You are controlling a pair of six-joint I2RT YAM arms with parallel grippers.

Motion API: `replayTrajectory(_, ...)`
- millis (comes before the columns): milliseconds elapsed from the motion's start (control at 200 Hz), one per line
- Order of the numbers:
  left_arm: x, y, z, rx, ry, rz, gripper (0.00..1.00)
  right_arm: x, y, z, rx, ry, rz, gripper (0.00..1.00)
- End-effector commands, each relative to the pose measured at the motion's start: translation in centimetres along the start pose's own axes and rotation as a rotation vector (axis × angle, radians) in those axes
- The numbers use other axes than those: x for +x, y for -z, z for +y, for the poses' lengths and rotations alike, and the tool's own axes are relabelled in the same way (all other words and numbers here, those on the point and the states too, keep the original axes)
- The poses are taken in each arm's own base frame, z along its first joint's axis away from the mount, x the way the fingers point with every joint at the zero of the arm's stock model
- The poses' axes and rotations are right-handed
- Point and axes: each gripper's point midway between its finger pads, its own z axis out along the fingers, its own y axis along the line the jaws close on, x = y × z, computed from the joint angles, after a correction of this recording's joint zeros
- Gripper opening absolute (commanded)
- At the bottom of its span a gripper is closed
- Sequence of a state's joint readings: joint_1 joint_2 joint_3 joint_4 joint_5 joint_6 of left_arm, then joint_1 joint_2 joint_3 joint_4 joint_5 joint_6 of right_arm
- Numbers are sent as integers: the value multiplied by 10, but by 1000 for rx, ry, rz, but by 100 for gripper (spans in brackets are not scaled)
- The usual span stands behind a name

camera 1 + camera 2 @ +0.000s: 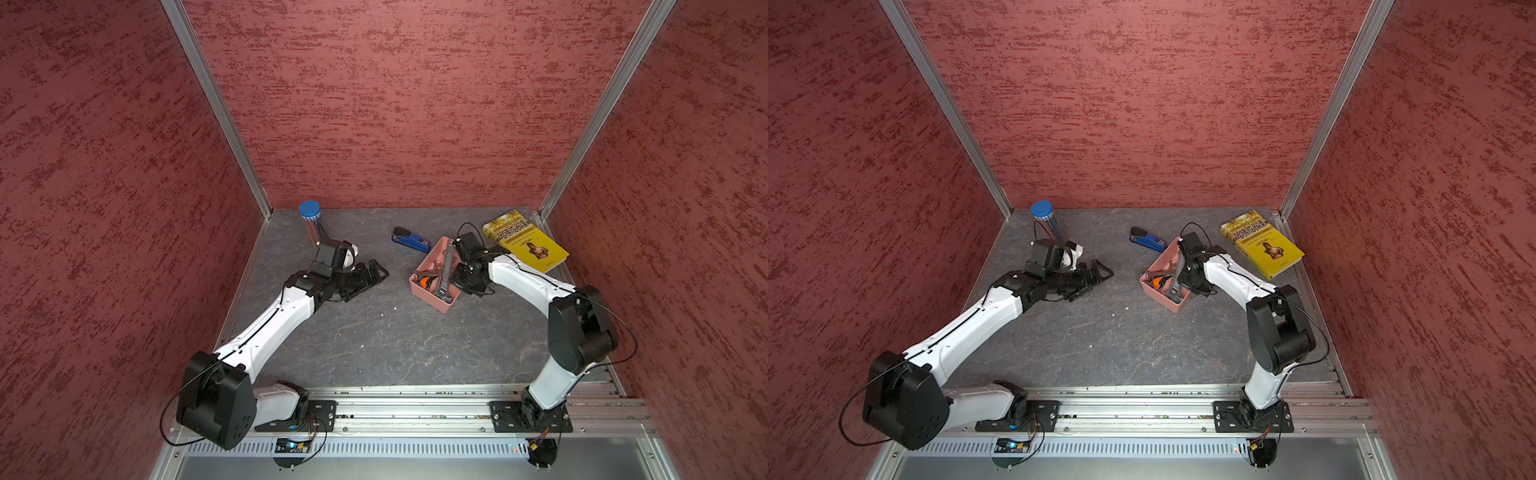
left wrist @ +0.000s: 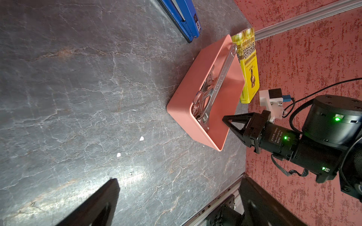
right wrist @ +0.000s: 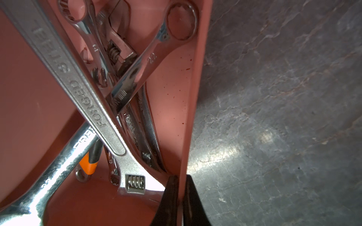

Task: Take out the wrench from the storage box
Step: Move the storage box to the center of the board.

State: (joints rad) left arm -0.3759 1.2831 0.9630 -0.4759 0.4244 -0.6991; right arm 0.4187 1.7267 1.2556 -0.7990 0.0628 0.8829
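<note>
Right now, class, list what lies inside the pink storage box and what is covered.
Inside the storage box: a big adjustable wrench lying across several combination wrenches and an orange-handled tool. The floor beneath the pile, and most of that tool, are covered.

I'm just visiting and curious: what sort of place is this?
Probably a robot test booth: two arms bolted to a metal rail, red walls around a small table, and odd props: a pink box of wrenches, a book.
</note>
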Motion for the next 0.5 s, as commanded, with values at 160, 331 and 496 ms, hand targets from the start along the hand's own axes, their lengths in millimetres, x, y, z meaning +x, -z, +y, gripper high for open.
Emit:
replayTrajectory(160, -2, 6, -2, -25, -37, -4, 100, 35, 19, 34, -59, 238, 18, 0)
replayTrajectory(331, 0, 11, 4, -55, -40, -2, 100, 62, 25, 41, -77, 350, 44, 0)
replayTrajectory(496, 3, 17, 12, -76, -30, -10, 100, 91, 26, 68, -135, 484, 74, 0)
